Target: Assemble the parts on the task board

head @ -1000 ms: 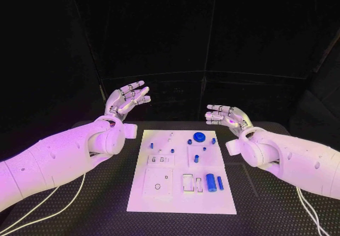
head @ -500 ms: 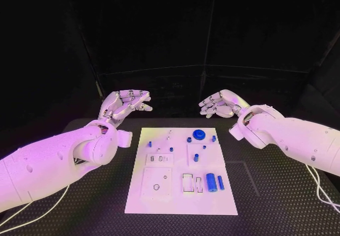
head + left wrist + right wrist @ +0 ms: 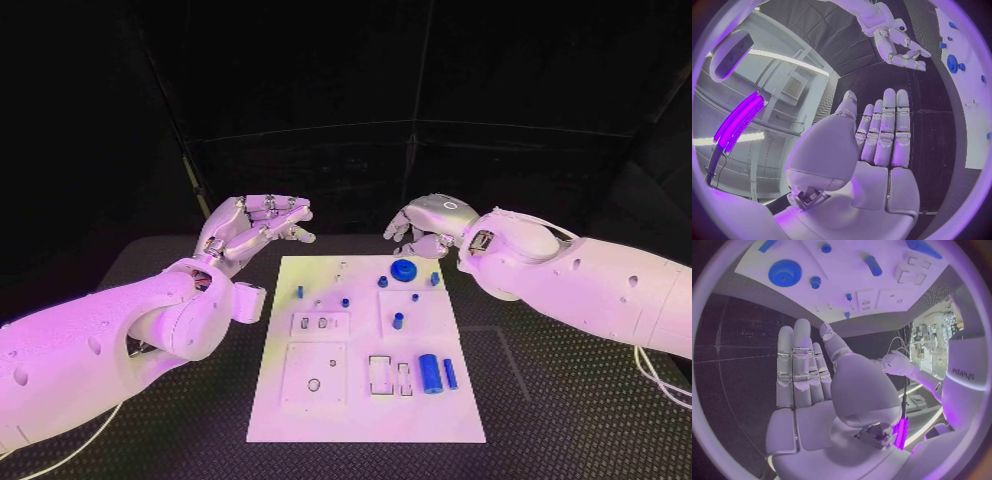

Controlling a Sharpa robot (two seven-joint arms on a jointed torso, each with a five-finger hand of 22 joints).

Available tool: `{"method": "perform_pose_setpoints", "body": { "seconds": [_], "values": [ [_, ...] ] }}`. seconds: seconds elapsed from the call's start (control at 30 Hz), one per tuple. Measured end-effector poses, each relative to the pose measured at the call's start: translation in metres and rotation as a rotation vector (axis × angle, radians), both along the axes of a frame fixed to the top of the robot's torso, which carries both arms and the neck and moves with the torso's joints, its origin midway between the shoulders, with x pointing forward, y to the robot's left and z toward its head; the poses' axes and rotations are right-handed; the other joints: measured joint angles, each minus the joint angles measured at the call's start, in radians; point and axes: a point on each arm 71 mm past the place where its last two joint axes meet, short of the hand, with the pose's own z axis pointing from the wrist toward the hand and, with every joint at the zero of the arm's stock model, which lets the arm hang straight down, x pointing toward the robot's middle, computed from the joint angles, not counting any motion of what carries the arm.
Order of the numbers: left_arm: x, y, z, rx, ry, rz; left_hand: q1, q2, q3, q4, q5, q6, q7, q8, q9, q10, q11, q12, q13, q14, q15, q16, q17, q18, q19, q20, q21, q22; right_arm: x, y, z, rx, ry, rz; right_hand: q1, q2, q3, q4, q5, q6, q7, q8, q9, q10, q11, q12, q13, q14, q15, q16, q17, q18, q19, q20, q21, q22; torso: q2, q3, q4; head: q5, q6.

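White board [image 3: 361, 400] lies on black surface [image 3: 577, 400], between and nearer than both hands. Left hand [image 3: 257, 225] flat, fingers together, empty. Right hand [image 3: 426, 225] above board's far edge, near blue gear [image 3: 405, 270], empty; fingers partly hidden.

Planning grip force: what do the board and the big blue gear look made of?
Task board: probably rigid plastic, matte white, flat with crisp cut-outs. Blue gear: likely moulded or printed plastic, uniform matte blue, no metallic glint. Neither is certain from looks.

One task board [image 3: 361, 400] on the table. I count nine blue parts on it: one gear [image 3: 405, 270], two long cylinders [image 3: 428, 371], six small pegs.
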Motion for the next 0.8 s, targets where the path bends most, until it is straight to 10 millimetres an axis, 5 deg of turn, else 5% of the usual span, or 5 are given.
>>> {"method": "perform_pose_setpoints", "body": {
  "seconds": [0.1,0.23,0.4,0.53,0.8],
  "values": [
    [-0.002,-0.003,0.001,0.006,-0.004,-0.015,0.0,0.0,0.0,0.0,0.0,0.0,0.0,0.0,-0.002,0.0,0.0,-0.005,-0.001,0.0,0.0,0.0,0.002,0.0,0.0,0.0,0.0,-0.001,-0.004,0.006,0.0,-0.061,-0.056,0.023,-0.025,-0.025,0.04,0.004,0.0,-0.012,-0.012,-0.009,0.0,-0.03,-0.003,0.0,0.0,0.0,-0.003,0.046,0.033,0.0,0.012,-0.011,0.031,0.016,0.012,-0.0012,0.0022,0.0,0.005],
    [-0.004,-0.005,0.002,0.013,-0.01,-0.029,0.0,0.0,-0.003,-0.003,0.0,0.0,0.0,0.0,-0.003,0.0,0.0,-0.005,-0.003,-0.004,0.004,0.0,0.004,0.0,0.0,0.0,0.0,-0.001,-0.009,0.013,0.002,-0.091,-0.092,0.041,-0.044,-0.058,0.089,0.015,-0.005,-0.015,-0.011,-0.011,0.0,-0.05,0.011,0.0,0.0,0.002,0.009,0.113,0.075,0.0,0.04,0.009,0.086,0.074,0.025,-0.0025,0.004,-0.001,0.01],
    [-0.007,-0.007,0.004,0.019,-0.015,-0.044,0.0,0.0,-0.004,-0.001,0.0,0.0,0.0,-0.006,-0.006,0.0,0.0,-0.016,-0.005,-0.004,0.004,-0.005,0.007,0.0,0.0,0.0,-0.004,-0.003,-0.012,0.017,0.003,-0.096,-0.103,0.039,-0.064,-0.077,0.144,0.033,0.001,-0.019,-0.008,-0.011,0.0,-0.047,0.009,0.0,0.0,0.0,0.012,0.201,0.123,-0.002,0.114,0.013,0.212,0.262,0.043,-0.0044,0.0071,-0.004,0.013],
    [-0.009,-0.009,0.005,0.02,-0.016,-0.055,0.0,0.0,-0.009,-0.003,0.0,0.0,0.0,-0.012,-0.007,0.0,0.0,-0.02,-0.006,-0.006,0.006,-0.006,0.008,0.0,0.0,0.0,-0.006,-0.005,-0.012,0.018,0.003,-0.096,-0.098,0.031,-0.068,-0.081,0.188,0.045,0.009,-0.019,-0.007,-0.011,0.0,-0.027,0.003,0.0,0.0,0.0,0.012,0.299,0.203,-0.025,0.155,0.013,0.284,0.371,0.056,-0.0068,0.0101,-0.005,0.012],
    [-0.012,-0.011,0.007,0.023,-0.015,-0.065,-0.004,0.004,-0.019,-0.002,0.0,-0.002,0.006,-0.017,-0.01,0.003,0.004,-0.03,-0.008,-0.007,0.007,-0.014,0.012,0.0,0.0,0.0,-0.012,-0.008,-0.008,0.018,-0.001,-0.11,-0.057,0.0,-0.084,-0.106,0.242,0.067,0.013,-0.019,-0.007,-0.011,0.0,-0.017,0.0,0.0,0.0,0.0,0.012,0.414,0.299,-0.04,0.176,0.014,0.347,0.468,0.077,-0.0105,0.0131,-0.006,0.013]
  ]
}}
